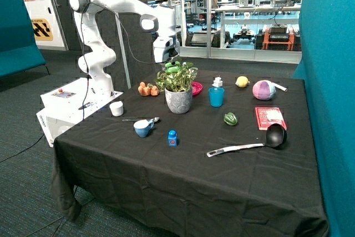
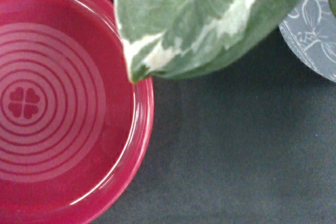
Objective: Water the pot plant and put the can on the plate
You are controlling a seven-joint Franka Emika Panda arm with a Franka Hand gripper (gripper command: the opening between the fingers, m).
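One gripper (image 1: 168,58) hovers just above the pot plant (image 1: 178,97) toward the table's (image 1: 166,181) far edge, with the can (image 1: 173,67) right beneath it; its grip cannot be told. The empty plate (image 1: 198,87) sits just behind the plant.

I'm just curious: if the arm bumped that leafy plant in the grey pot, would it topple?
Probably not easily: the pot plant sits in a wide grey pot that looks heavy, though the foliage rises above it. Its leaves would likely just bend. On the black cloth, it might tip rather than slide.
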